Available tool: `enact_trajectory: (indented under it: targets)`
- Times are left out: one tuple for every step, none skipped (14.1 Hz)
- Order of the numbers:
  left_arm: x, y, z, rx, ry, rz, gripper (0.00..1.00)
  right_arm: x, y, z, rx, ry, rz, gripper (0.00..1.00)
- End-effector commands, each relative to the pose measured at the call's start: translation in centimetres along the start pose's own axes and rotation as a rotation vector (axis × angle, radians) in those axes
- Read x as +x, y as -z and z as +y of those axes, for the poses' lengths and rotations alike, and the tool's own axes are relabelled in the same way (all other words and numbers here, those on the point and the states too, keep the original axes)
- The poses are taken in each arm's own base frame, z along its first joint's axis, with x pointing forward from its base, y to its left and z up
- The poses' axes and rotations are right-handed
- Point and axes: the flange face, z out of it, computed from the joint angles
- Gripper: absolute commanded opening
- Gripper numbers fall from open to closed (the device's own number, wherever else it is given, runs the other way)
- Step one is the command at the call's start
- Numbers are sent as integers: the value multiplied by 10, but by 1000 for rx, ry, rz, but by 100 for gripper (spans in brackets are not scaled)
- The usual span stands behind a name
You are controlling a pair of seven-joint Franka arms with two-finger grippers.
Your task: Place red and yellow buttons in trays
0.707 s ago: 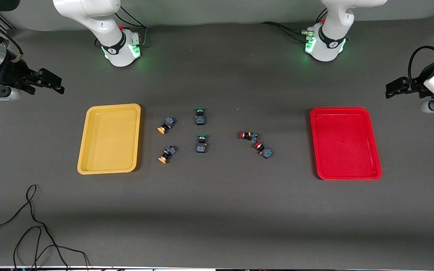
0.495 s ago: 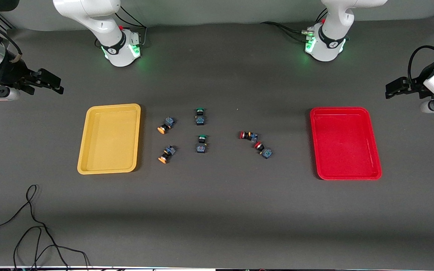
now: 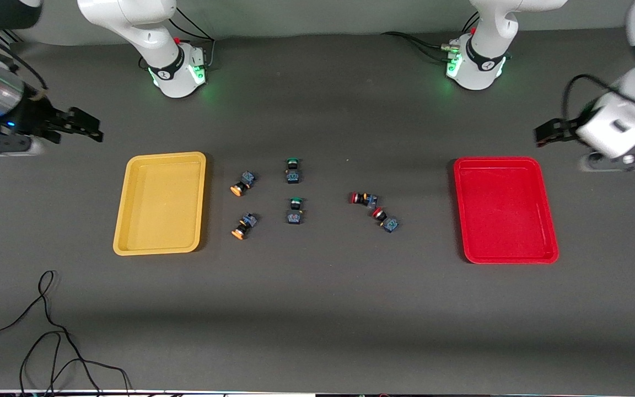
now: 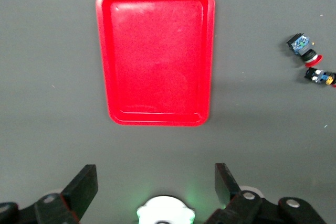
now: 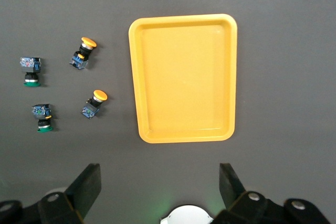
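The right gripper (image 3: 90, 128) hangs above the dark surface (image 3: 317, 309) at the right arm's end, over the bare strip between the yellow tray (image 3: 122, 220) and the base edge, its fingers (image 5: 86, 184) spread wide and holding nothing. The yellow tray lies flat and empty toward that same end. Just beside it, toward the middle, lie two yellow-capped buttons on their sides, one (image 3: 242, 183) farther from the front camera and one (image 3: 243, 225) nearer, apart from each other and from the tray. At the middle of the surface lie two green-capped buttons, one (image 3: 292, 170) farther and one (image 3: 295, 210) nearer. Toward the left arm's end lie two red-capped buttons, one (image 3: 363, 198) farther and one (image 3: 385, 219) nearer, close together; whether they touch cannot be told. The red tray (image 3: 463, 220) lies flat and empty, well apart from them. The left gripper (image 3: 550, 132) hangs above the surface at the left arm's end, over the bare strip between the red tray and the bases, its fingers (image 4: 84, 190) also spread wide and empty.
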Motion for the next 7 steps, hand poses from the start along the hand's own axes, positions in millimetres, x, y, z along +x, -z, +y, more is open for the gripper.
enact_trajectory:
  targets:
    - [10, -26, 77, 40, 105, -26, 99, 13, -16, -57, -23, -31, -2, 100]
    - [14, -39, 105, 40, 149, -25, 99, 17, -28, -77, -27, -56, -1, 100]
    - [17, -53, 132, 35, 184, -27, 99, 21, -43, -96, -27, -89, 1, 100]
    - [20, -69, 159, 27, 232, -32, 99, 24, -59, -116, -27, -130, 6, 100]
    - [24, -91, 187, 23, 275, -42, 99, 24, -82, -132, -29, -180, 4, 100]
    - [29, -118, 216, 21, 306, -53, 99, 20, -106, -143, -32, -217, 6, 100]
    - [31, -145, 244, 21, 328, -56, 99, 12, -136, -150, -34, -244, 13, 100]
